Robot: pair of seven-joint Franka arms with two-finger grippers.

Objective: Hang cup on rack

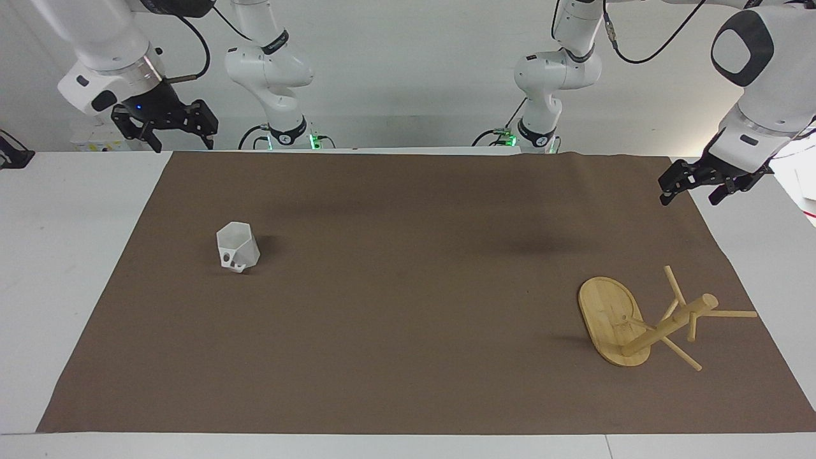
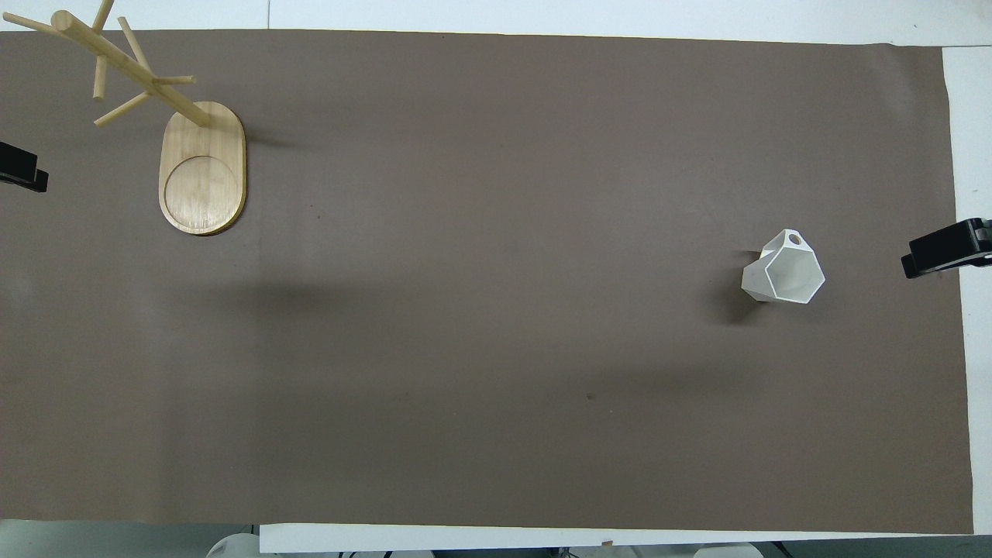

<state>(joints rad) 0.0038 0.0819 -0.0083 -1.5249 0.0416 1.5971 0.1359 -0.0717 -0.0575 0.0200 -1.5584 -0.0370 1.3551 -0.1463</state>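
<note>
Facing view shows the right gripper (image 1: 167,127) hanging in the air over the table's edge at the right arm's end, its black fingers spread apart with nothing between them. At the other end the left gripper (image 1: 695,185) hangs over the corner of the cloth, jaws likewise parted and empty. Both arms wait. From overhead only their dark tips show, cut off by the frame edges.

On the brown cloth (image 1: 408,306) — matte, faintly creased — the cup (image 1: 237,246) stands toward the right arm's end, at about nine o'clock in the facing view: white, faceted plastic with a hexagonal rim, handle on its side turned away from the robots. Well apart, at about four o'clock, stands the rack (image 1: 628,325) — pale bamboo, oval flat base, round post, thin pegs. Overhead, its upper pegs run out of frame.
</note>
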